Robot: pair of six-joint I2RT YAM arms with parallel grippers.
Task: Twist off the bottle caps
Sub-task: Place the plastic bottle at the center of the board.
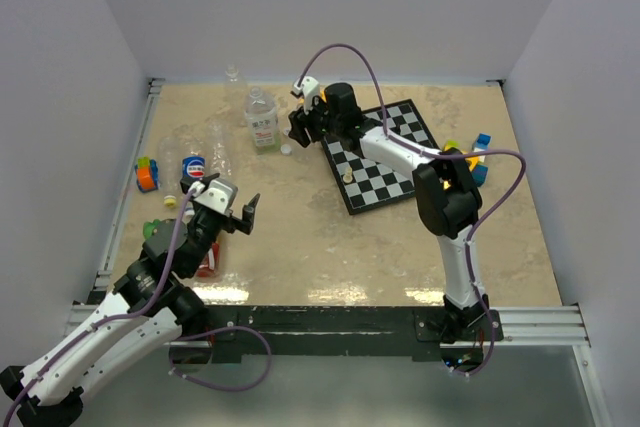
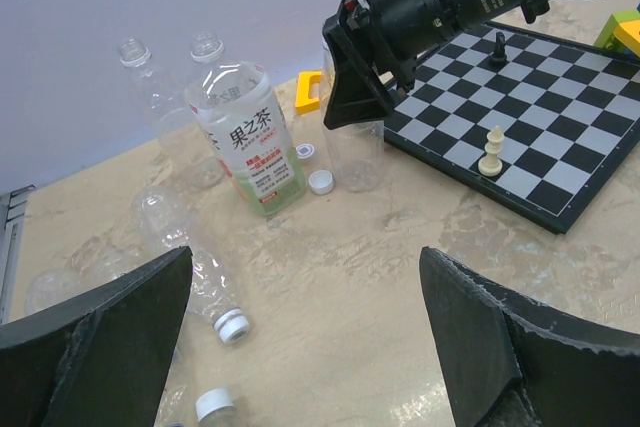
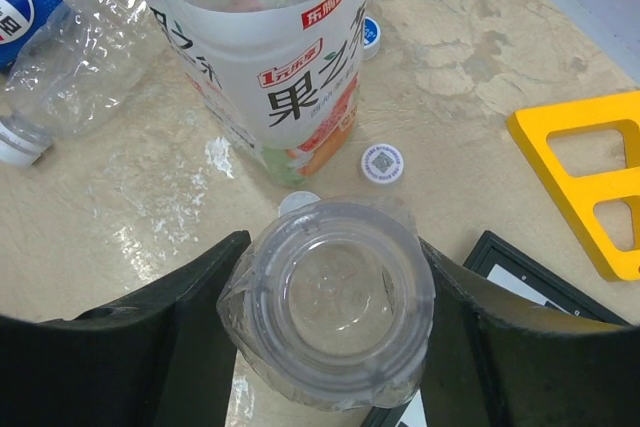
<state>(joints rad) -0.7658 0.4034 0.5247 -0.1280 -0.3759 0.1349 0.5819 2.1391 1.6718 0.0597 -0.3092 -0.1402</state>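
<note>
Overhead view of a beige table [image 1: 330, 247] walled in white, with two robot arms based at the bottom edge. The right gripper [image 1: 300, 129] reaches to the upper centre of the frame, beside the corner of a chessboard [image 1: 390, 162]. Its wrist camera looks straight down into the open, capless mouth of an upright clear bottle [image 3: 330, 307]. The black fingers [image 3: 170, 347] sit close against both sides of the bottle's neck, and I cannot tell whether they squeeze it or only flank it. Just beyond stands a labelled bottle [image 3: 270, 67], white, green and orange. Loose caps lie on the table around these two: a white cap [image 3: 383, 162] with a printed code, a blue cap [image 3: 370, 32] farther up, and a second white cap [image 3: 298, 202] half hidden. The left gripper [image 2: 305, 267] hovers at the lower left of the overhead view, jaws spread wide with nothing between them. At the lower left of its own camera lie crumpled bottles [image 2: 200, 287] with capped ends [image 2: 232, 325].
</note>
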